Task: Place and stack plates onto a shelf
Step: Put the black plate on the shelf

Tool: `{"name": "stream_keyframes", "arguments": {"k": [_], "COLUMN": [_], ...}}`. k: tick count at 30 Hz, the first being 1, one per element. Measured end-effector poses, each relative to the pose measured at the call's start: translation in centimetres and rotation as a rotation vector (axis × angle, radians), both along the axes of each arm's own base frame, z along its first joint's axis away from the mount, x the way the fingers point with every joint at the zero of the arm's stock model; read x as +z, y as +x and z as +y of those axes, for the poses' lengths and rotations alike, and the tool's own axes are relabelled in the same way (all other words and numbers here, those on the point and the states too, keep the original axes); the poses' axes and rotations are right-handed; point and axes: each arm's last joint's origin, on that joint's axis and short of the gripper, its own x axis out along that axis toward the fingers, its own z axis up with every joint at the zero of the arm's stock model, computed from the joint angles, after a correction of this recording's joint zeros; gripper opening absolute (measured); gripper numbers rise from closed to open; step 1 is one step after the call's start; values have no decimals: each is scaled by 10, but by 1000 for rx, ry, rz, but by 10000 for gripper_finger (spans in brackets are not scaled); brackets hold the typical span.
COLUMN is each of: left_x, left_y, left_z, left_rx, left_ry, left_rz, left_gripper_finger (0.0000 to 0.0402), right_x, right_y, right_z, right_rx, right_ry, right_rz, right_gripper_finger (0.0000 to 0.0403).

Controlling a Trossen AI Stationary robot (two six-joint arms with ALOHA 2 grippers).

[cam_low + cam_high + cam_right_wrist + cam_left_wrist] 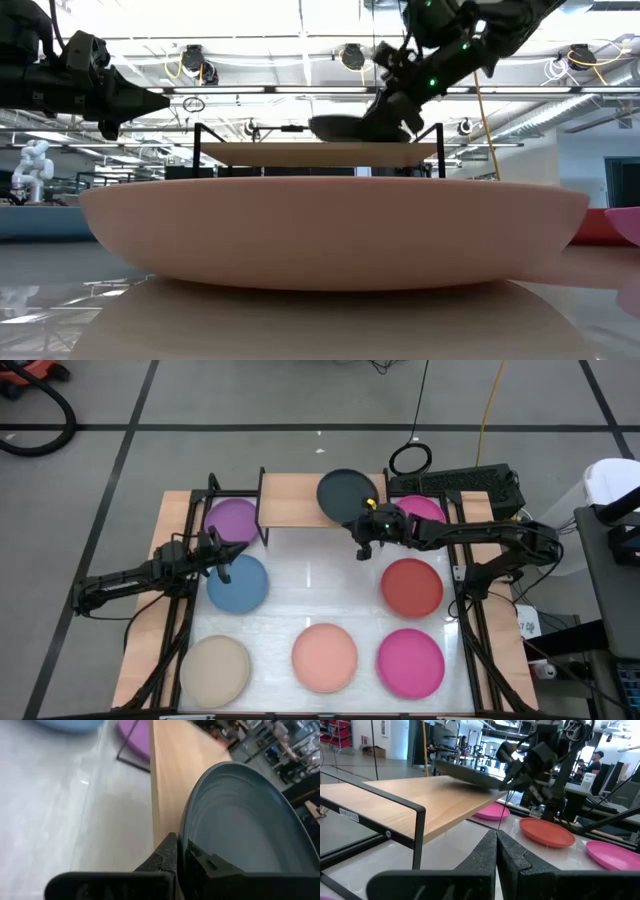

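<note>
The black plate (345,493) is over the right end of the light-wood shelf (295,500). My right gripper (362,527) is shut on its near rim. In the low view the plate (345,127) sits just over the board (300,153); I cannot tell whether they touch. My left gripper (222,555) hovers shut between the purple plate (232,520) and the blue plate (238,582), touching nothing. The red (411,587), beige (215,670), salmon (324,657) and magenta (411,663) plates lie flat on the table. A second magenta plate (422,510) lies beside the shelf's right end. My right gripper pinches the black plate's near rim (186,851) between its two fingers, one on the plate's inner face and one under it. The fingers come from the table's near right side, slanting. The plate reaches out from the fingers over the shelf board (167,780), roughly level.
The shelf's black metal legs (417,837) stand at its corners. The board's left half (395,795) is bare. The white table surface (320,585) between the plates is open. The salmon plate (330,230) fills the low view's foreground. People stand in the room beyond.
</note>
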Motion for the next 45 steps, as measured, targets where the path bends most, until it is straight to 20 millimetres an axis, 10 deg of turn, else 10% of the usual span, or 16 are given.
{"name": "stream_keyframes", "arguments": {"k": [20, 45], "left_x": [0, 0], "left_y": [0, 0], "left_z": [0, 0], "left_rx": [0, 0], "left_ry": [0, 0], "left_rz": [-1, 0], "left_gripper_finger": [4, 4], "right_x": [-8, 7], "right_y": [8, 2], "right_z": [-10, 10], "right_rx": [-138, -246], "right_ry": [33, 2], "right_rz": [-67, -93], "right_gripper_finger": [103, 64]}}
